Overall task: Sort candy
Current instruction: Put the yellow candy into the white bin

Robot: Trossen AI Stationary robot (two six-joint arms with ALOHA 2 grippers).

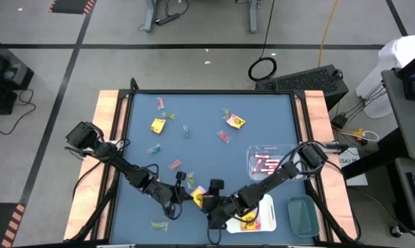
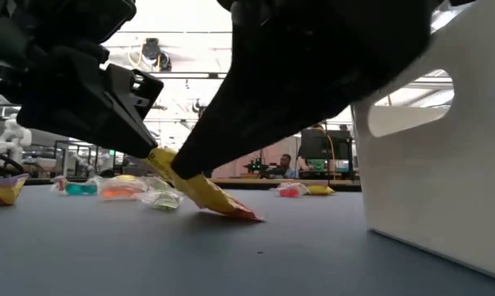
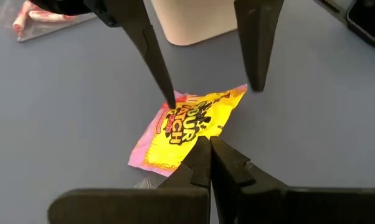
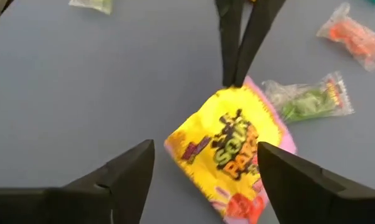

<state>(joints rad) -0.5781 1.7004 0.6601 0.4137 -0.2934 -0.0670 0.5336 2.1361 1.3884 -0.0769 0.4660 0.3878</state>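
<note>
Your left gripper (image 3: 210, 152) is pinched fully shut on one corner of a yellow square candy packet with pink edges and black lettering (image 3: 184, 127). Its 2 dark, tapered fingers meet at a point with the crinkled foil caught between them. The packet sits near the front middle of the table, tilted, with its held corner raised and its far corner touching the surface.

Your right gripper (image 4: 203, 165) faces it from the other side, fingers spread wide, 1 on each side of the packet and not gripping it. The fingers are matte black wedges, broad at the base and narrowing to blunt tips.

This looks like a handover: the left arm presents the packet, the right arm waits to take it. The next move probably calls for the right fingers to close on the free end before the left ones let go. The foil is thin, glossy and slippery, so a grip near the edge may slide off.

Just beside the packet lies a small clear wrapper holding a green sweet (image 4: 309, 96), and farther off an orange sweet in clear wrap (image 4: 349, 34).

Close by stands an opaque white rectangular plastic tray (image 1: 268, 215) with smooth walls, already holding some yellow candy. Past it are a clear plastic tray with thin pink-red sticks (image 1: 264, 162) and a green-tinted tray (image 1: 302, 213). More wrapped candy is scattered over the matte blue-grey table (image 1: 194, 110).
</note>
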